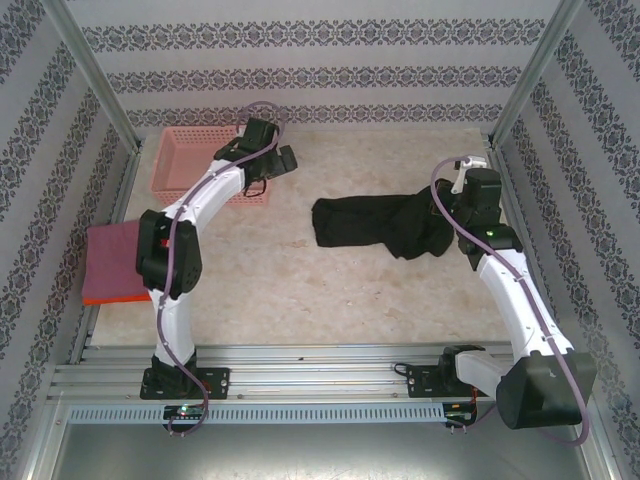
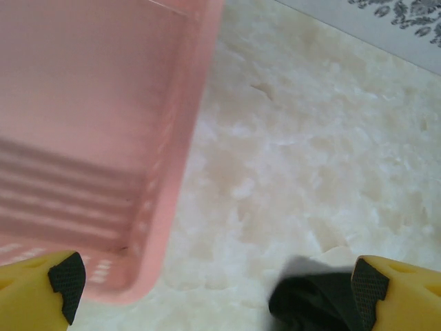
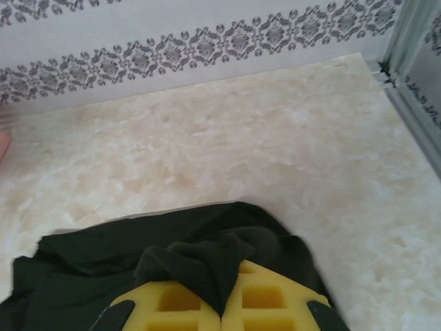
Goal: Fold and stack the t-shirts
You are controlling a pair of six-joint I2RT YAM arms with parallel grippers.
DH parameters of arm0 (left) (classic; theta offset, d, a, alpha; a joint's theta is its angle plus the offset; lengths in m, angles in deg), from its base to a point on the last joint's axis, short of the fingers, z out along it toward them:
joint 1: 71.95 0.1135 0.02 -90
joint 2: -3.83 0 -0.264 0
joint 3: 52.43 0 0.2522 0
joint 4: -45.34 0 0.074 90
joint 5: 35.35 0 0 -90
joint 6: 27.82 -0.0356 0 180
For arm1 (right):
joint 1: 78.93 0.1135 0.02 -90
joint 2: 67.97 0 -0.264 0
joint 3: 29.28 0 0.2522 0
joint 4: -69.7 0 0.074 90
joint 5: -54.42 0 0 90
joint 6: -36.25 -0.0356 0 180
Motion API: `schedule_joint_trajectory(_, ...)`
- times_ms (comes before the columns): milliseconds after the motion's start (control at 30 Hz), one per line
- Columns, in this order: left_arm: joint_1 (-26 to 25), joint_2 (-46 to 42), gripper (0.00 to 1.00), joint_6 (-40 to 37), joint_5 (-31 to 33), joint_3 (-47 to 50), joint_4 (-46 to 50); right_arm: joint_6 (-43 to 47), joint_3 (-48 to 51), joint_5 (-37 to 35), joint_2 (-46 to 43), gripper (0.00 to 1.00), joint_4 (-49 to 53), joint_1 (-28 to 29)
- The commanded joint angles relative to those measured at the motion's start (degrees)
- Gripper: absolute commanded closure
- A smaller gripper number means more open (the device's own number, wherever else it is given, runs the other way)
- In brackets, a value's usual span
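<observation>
A crumpled black t-shirt [image 1: 370, 225] lies bunched on the table right of centre. My right gripper [image 1: 452, 215] is shut on its right end. In the right wrist view the yellow fingers [image 3: 275, 303] pinch a fold of the black t-shirt [image 3: 89, 265], and the gripper [image 3: 222, 309] has cloth bulging above the jaws. My left gripper [image 1: 278, 160] hovers open by the basket's right side, with nothing between the pads [image 2: 67, 277]. A dark corner of the black t-shirt [image 2: 310, 303] shows by its right finger. A folded dusty-pink t-shirt [image 1: 108, 258] lies on an orange one [image 1: 120, 298] at the left edge.
A pink plastic lattice basket [image 1: 185, 165] stands at the back left, its rim [image 2: 186, 152] close under the left gripper. Patterned walls and metal posts enclose the table. Bare marble-look tabletop [image 1: 300, 290] stretches between the arms.
</observation>
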Motion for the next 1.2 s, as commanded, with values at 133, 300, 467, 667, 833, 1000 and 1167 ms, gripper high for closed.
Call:
schedule_joint_trajectory(133, -1.0, 11.6, 0.01, -1.2, -5.9, -14.4, 8.8, -3.2, 1.8, 2.5, 0.9, 1.0, -2.4, 2.2)
schedule_joint_trajectory(300, -1.1, 17.1, 0.07, -2.2, -7.7, -21.8, 12.6, -3.0, 2.0, 2.8, 1.6, 1.0, -2.4, 3.4)
schedule_joint_trajectory(467, -0.3, 19.0, 0.16, -2.2, -6.6, -23.6, 13.8, -3.6, 2.3, 2.8, 2.3, 1.0, -2.8, 4.8)
schedule_joint_trajectory(667, 1.4, 19.0, 0.16, -3.4, -4.1, -24.1, 16.3, -3.9, 2.3, 2.6, 2.5, 1.0, -2.8, 5.7)
schedule_joint_trajectory(833, 2.5, 18.8, 0.16, -3.8, -2.3, -25.0, 18.7, -4.1, 1.9, 2.6, 3.2, 1.0, -3.0, 6.0)
schedule_joint_trajectory(1000, 4.0, 18.9, 0.15, -3.5, -1.5, -25.2, 19.8, -4.2, 0.7, 3.0, 4.3, 0.99, -3.0, 6.5)
schedule_joint_trajectory(1167, 5.8, 18.5, 0.15, -2.7, -0.9, -25.3, 20.3, -4.1, -0.4, 3.4, 5.2, 0.99, -2.9, 6.9)
